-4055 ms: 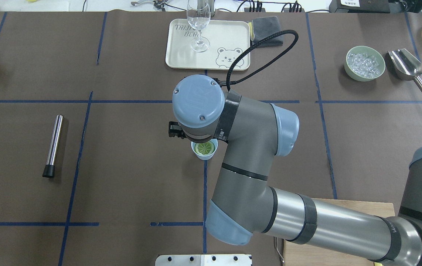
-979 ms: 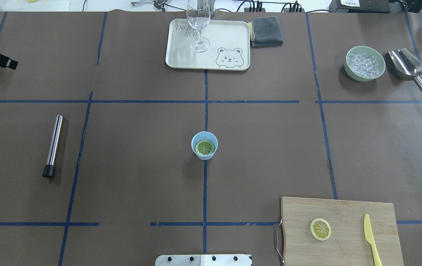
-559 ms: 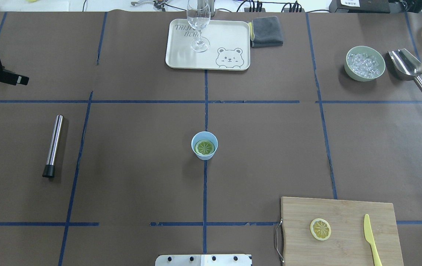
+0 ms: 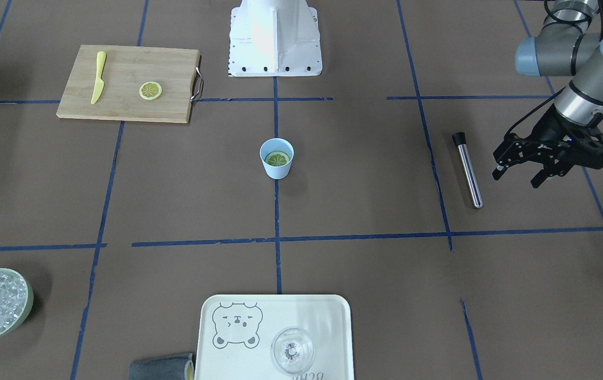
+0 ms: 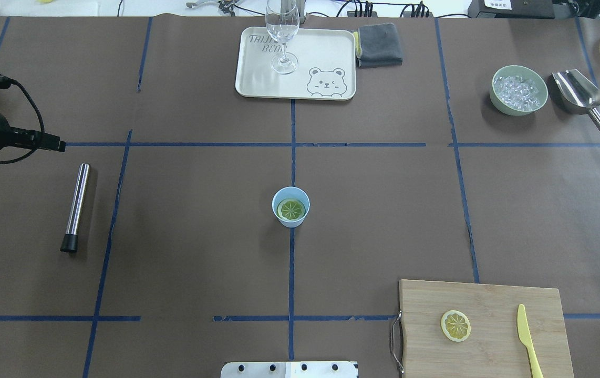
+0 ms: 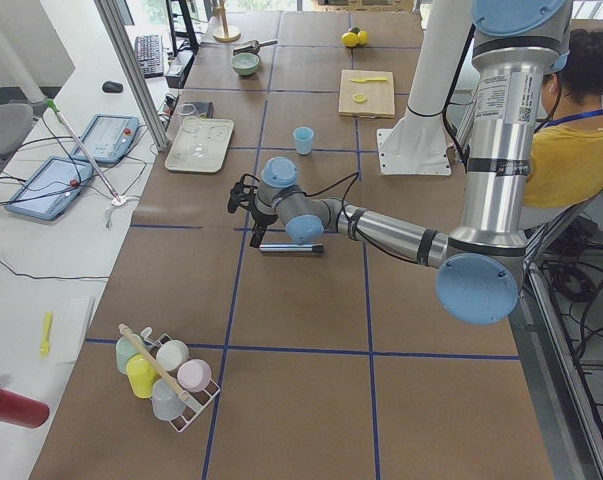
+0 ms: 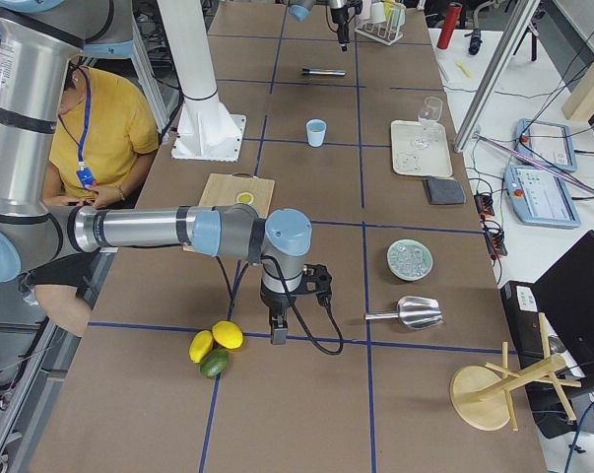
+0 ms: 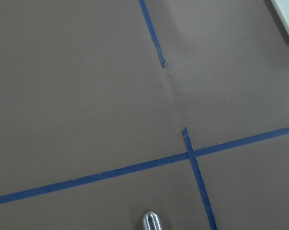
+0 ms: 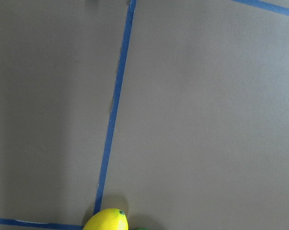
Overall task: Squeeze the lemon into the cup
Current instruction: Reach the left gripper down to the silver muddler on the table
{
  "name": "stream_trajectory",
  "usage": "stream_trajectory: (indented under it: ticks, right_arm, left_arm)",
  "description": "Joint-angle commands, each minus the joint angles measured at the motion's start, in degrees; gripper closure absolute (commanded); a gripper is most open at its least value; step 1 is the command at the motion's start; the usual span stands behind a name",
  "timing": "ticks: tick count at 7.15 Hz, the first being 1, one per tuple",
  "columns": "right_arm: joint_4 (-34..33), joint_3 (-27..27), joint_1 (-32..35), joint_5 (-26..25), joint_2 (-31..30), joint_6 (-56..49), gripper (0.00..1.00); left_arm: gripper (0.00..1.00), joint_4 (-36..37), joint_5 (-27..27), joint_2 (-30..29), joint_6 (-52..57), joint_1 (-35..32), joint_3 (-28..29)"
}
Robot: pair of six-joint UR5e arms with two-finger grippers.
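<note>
The light-blue cup (image 5: 285, 193) was found upright at the centre of the table, on one of the blue tape lines. The lemon slice (image 5: 291, 209) was seen lying flat inside it, cut face up and below the rim. A second lemon slice (image 5: 456, 325) was left on the cutting board (image 5: 489, 299) beside the yellow toy knife (image 5: 527, 336), well apart from the cup.

The left gripper (image 4: 515, 181) was held above the table near the robot's left edge. The cup lay well away from it toward the robot's right. Between the two, just beside the gripper, a steel muddler (image 5: 76, 205) was laid flat. Its long axis ran roughly toward and away from the robot, with the black tip at the nearer end. Its rounded steel end was just caught at the bottom edge of the left wrist view. Of the two arms, the left was judged much the nearer to both muddler and cup.

The left gripper's fingers (image 4: 535, 184) were seen parted fairly wide, with nothing held or touched.

The right gripper (image 7: 277, 333) was shown only in the exterior right view, pointed down beside the whole lemons (image 7: 218, 340). Its fingers were parted wide.

The pressing of the slice in the cup was judged not yet begun.
</note>
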Motion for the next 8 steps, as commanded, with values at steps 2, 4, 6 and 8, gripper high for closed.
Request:
stream_trajectory:
  ticks: [2, 4, 6, 8]
  right_arm:
    - [0.00, 0.13, 1.02, -0.03, 0.00, -1.28, 0.00]
    - [0.00, -0.04, 1.81, -0.12, 0.00, -1.72, 0.00]
    - [0.00, -0.13, 2.08, -0.12, 0.00, -1.81, 0.00]
    - [0.00, -0.13, 2.86, -0.03, -0.18, -2.95, 0.00]
  left_arm:
    - [0.18, -0.13, 4.23, -1.04, -1.63, 4.58, 4.22]
    - [0.18, -0.13, 6.95, -1.66, -5.68, 8.62, 4.39]
    - [0.23, -0.30, 8.79, -2.71, -5.77, 9.69, 6.66]
    - [0.27, -0.39, 8.89, -3.07, -5.86, 9.78, 6.85]
